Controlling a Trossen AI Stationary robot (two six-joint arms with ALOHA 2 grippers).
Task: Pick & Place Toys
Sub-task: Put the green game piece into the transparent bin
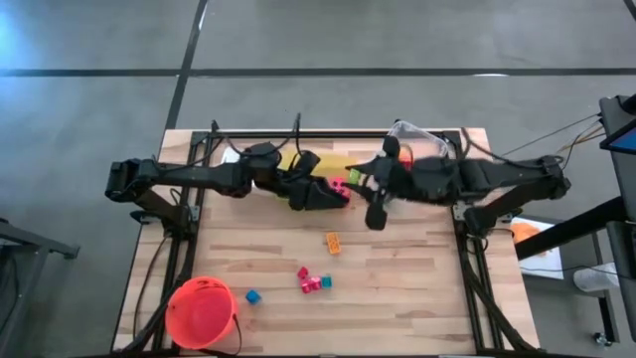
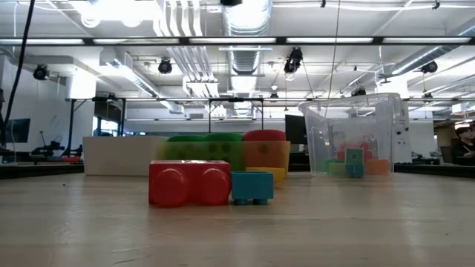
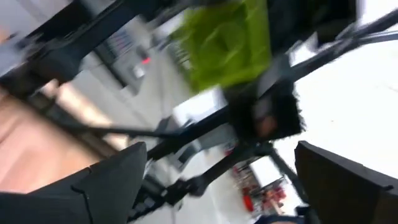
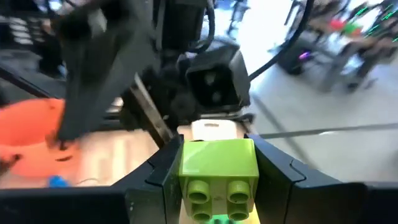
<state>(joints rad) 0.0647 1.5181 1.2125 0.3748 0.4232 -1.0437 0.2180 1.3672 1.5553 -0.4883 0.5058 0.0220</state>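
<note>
While a few blocks already sit in the clear bin (image 2: pixel 358 133), the left gripper (image 1: pixel 333 191) spreads its fingers wide, empty, nearly touching the right gripper (image 4: pixel 217 180), which clamps a green block (image 4: pixel 219 169). Loose toys (image 1: pixel 313 280) lie well below both, near the bucket (image 1: pixel 202 312).

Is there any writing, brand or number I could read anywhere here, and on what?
None can be read.
Green block in the right gripper: bare studs, no print.
Clear bin: no label shows.
Bucket: plain.
Room beyond the table: too blurred to read.
</note>
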